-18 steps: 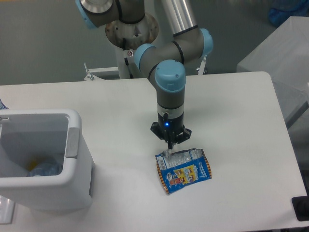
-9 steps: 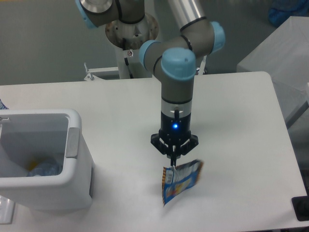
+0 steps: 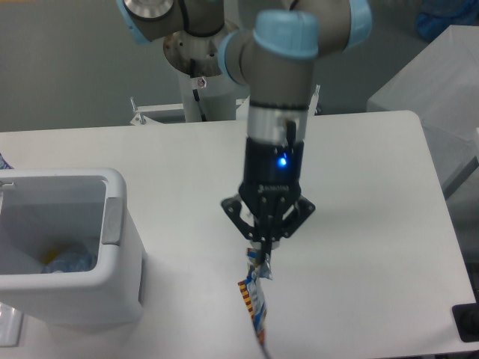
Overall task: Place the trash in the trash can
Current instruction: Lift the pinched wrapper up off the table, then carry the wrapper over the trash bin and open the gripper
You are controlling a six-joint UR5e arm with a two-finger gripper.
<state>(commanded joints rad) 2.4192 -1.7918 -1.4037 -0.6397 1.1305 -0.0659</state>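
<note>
— Since a second ago, what differs?

— Lifted off the table (image 3: pixel 374 187), the snack wrapper (image 3: pixel 256 299) now hangs on edge below the gripper (image 3: pixel 265 247), where before it lay flat on the white surface. The arm's wrist sits higher and looms larger in the middle of the frame, its blue light lit.

— Start from the left, then.

— At the lower left stands the trash can (image 3: pixel 112 247), white, with a grey patch on its right wall. Inside it, something pale blue with a bit of yellow lies at the bottom; I cannot tell what it is.

— And the middle?

— The gripper points down at a slant, its fingers pinched together on the wrapper's top edge. The wrapper dangles narrow, blue and silver with an orange striped border, reaching the bottom centre of the frame. It hangs well apart from the can, to its right.

— Farther right?

— Bare tabletop, and a dark object (image 3: pixel 467 321) at the lower right corner.
</note>
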